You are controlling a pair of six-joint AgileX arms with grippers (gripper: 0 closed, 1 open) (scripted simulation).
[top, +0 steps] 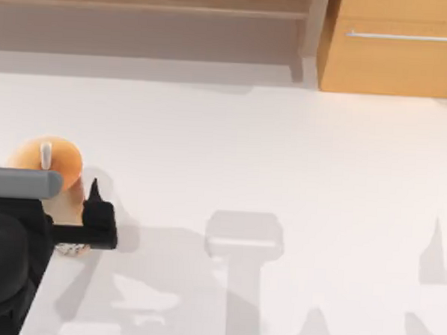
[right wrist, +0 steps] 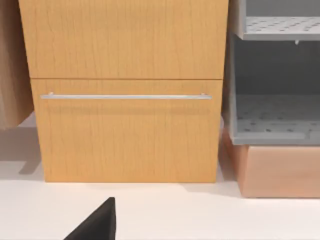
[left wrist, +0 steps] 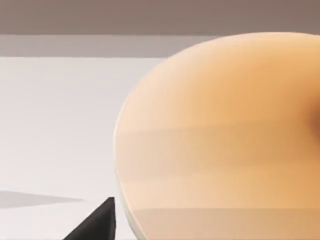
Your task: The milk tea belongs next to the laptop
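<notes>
The milk tea [top: 47,160] stands at the table's left edge, with a round orange lid, a short white straw and dark pearls at its base. My left gripper [top: 72,195] is open around the cup's tan body. One black finger [top: 94,200] stands just right of the cup, and the other is hidden under the arm. In the left wrist view the milk tea [left wrist: 220,140] is very close, with one fingertip [left wrist: 105,212] at its edge. My right gripper [right wrist: 160,205] is parked and open, with one finger [right wrist: 102,217] low in its wrist view. The laptop is out of view.
A wooden drawer cabinet [top: 395,49] with a metal handle stands at the back right, beside a low shelf [top: 148,28] along the back. The right wrist view faces that drawer cabinet [right wrist: 125,100] and grey perforated shelves [right wrist: 275,115]. The white tabletop [top: 284,156] spreads to the right.
</notes>
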